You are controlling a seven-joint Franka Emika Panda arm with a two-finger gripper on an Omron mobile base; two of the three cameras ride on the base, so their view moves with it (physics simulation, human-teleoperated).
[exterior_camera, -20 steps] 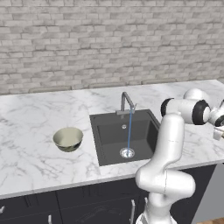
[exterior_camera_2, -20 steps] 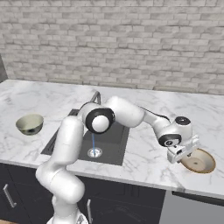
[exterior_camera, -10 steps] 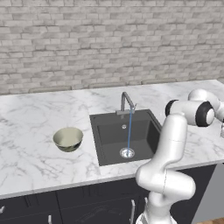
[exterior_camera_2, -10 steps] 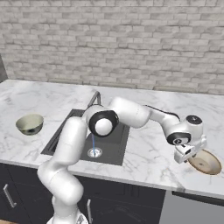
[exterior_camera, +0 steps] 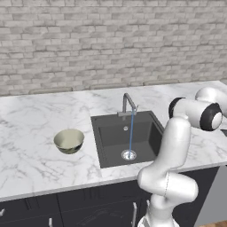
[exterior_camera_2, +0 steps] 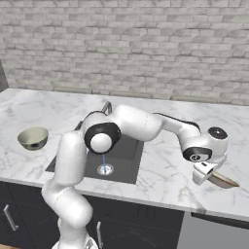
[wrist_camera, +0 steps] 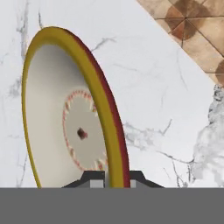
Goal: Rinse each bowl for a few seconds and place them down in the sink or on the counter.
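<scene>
Two bowls sit apart, with the sink (exterior_camera: 128, 139) between them.
Right of the sink, the gripper (wrist_camera: 111, 181) is clamped on the tan bowl's (wrist_camera: 74, 118) rim at the counter's (exterior_camera_2: 165, 170) front edge; left of it stands the cream bowl (exterior_camera: 69, 141).

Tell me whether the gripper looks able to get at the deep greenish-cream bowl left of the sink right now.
Probably not yet: the gripper is shut on the shallow tan bowl's rim at the counter's right end, while the greenish-cream bowl sits beyond the sink.
</scene>
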